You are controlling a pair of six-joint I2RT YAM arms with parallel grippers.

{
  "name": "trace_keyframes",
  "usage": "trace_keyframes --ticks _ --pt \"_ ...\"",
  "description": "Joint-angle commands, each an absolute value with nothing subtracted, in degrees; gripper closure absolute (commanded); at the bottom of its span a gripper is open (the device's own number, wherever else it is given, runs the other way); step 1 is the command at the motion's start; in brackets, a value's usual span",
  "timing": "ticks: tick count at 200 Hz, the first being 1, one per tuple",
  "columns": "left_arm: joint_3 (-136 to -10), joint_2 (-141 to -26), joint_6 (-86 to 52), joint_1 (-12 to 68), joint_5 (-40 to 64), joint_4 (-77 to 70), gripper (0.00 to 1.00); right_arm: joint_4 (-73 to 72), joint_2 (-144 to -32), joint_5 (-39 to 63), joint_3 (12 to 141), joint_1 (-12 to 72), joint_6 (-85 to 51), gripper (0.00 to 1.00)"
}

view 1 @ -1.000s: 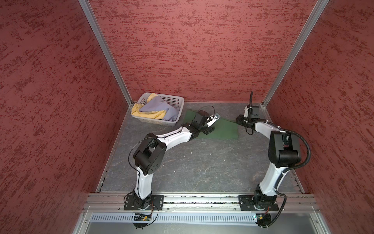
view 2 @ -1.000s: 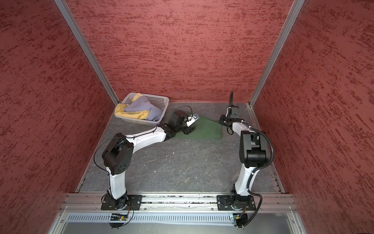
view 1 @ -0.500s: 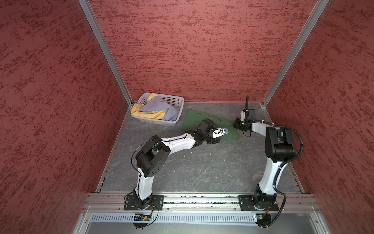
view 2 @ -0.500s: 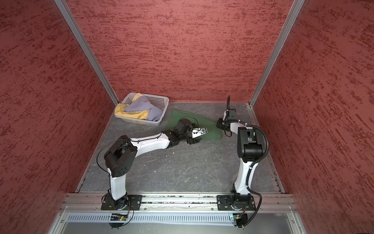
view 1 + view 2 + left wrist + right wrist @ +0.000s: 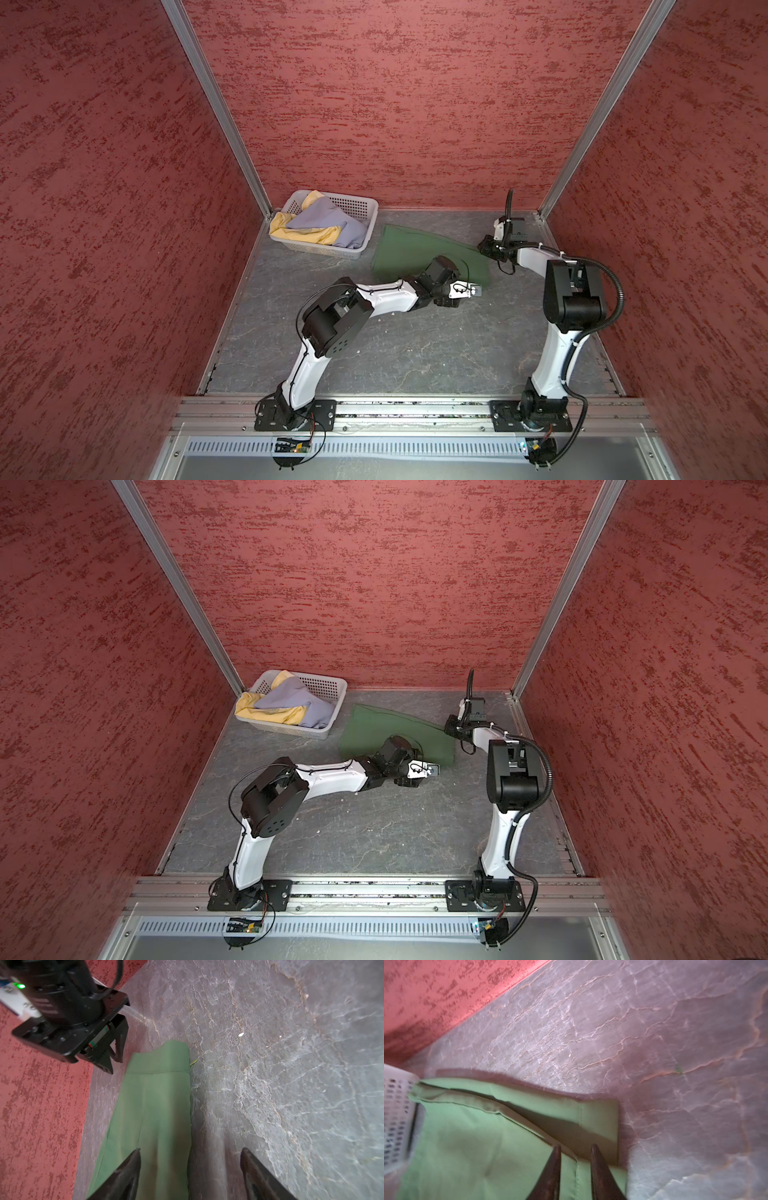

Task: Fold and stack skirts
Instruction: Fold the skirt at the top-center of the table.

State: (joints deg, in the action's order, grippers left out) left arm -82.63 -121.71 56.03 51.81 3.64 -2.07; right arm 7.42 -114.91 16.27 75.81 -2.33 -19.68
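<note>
Folding the green skirt (image 5: 415, 253), spread flat mid-frame right of the basket (image 5: 357, 206), seemed under way; left gripper (image 5: 191, 1150) gaped over its edge, right gripper (image 5: 575, 1147) narrowly parted, unladen. Next, probably: pinching both corners.

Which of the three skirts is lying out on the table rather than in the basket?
The dark green skirt, spread on the table beside the basket. The lavender-grey skirt and the mustard yellow skirt lie bunched together inside the basket.
</note>
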Motion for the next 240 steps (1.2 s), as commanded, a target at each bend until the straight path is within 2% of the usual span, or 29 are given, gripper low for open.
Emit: trace_keyframes --ticks 1,43,91,133,169,199,240 --pt "-85.77 -124.52 58.28 52.12 1.09 -0.4 0.28 6.46 -108.61 14.87 74.2 -2.91 -19.78 0.64" --pt "-88.44 -129.45 61.57 52.81 -4.05 -2.48 0.37 6.2 -99.74 12.88 69.81 -3.91 -20.7 0.61" --pt "-91.56 -132.37 61.9 53.26 -5.2 -2.29 0.5 4.6 -91.61 10.4 64.71 -4.3 -23.43 0.6" --pt "-96.52 -136.06 60.83 52.91 -7.09 -0.15 0.77 3.01 -85.84 11.39 59.6 -4.26 -24.22 0.6" --pt "-99.82 -137.6 56.85 52.17 -7.67 1.08 1.0 1.97 -80.33 12.79 53.18 -4.24 -27.89 0.71" --pt "-100.59 -135.83 51.88 51.44 -4.63 3.4 1.0 3.23 -79.5 16.88 49.79 -4.19 -30.04 0.7" --pt "-96.44 -129.56 45.33 50.06 3.07 3.95 1.0 3.34 -81.02 23.97 47.12 -4.3 -31.18 0.51"
